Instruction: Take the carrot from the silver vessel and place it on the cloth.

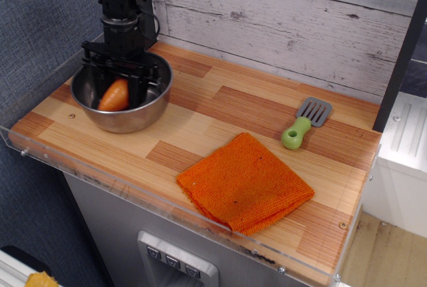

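Both pincer (pixel 117 91) fingers bracket the carrot (pixel 115 95) inside the silver vessel (pixel 143 115).

A spatula (pixel 303 124) with a green handle and grey slotted blade lies near the right edge of the wooden bench (pixel 220 110).

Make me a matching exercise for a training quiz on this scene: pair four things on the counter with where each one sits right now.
Things:
1. carrot
2. silver vessel
3. cloth
4. spatula

Places:
A. near the front edge, middle of the counter
B. inside the bowl, between the fingers of the tool
C. right side, toward the back wall
D. back-left corner of the counter

Pairs: 1-B, 2-D, 3-A, 4-C
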{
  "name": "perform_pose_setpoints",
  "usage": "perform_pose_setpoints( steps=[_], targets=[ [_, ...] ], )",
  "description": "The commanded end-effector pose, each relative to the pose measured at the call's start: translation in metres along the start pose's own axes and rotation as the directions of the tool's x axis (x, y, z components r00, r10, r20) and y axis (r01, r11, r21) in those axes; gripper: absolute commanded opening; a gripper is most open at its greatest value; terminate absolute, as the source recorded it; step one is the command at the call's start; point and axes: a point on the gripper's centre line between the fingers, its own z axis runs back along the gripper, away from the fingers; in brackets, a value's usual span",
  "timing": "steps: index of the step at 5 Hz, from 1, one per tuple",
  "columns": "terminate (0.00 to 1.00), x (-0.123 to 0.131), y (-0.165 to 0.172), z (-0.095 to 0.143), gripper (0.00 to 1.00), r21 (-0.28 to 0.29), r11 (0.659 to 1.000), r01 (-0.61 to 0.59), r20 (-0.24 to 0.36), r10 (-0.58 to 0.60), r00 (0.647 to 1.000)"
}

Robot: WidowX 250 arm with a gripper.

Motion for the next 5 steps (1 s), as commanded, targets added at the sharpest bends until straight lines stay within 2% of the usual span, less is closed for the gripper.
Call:
perform_pose_setpoints(
  steps=[1, 2, 3, 4, 5],
  targets=[
    [0.00, -0.028, 0.008, 0.086, 0.00, -0.044, 0.998, -0.037, 0.192, 0.045, 0.980],
    [0.00, -0.059, -0.027, 0.103, 0.00, -0.103, 0.995, 0.003, 0.226, 0.020, 0.974],
    [0.00, -0.084, -0.072, 0.089, 0.00, -0.124, 0.987, 0.102, 0.192, -0.077, 0.978],
    [0.00, -0.099, -0.119, 0.064, 0.00, -0.141, 0.969, 0.202, 0.153, -0.181, 0.972],
    [0.00, -0.101, -0.150, 0.044, 0.00, -0.109, 0.954, 0.280, 0.140, -0.264, 0.954]
  ],
)
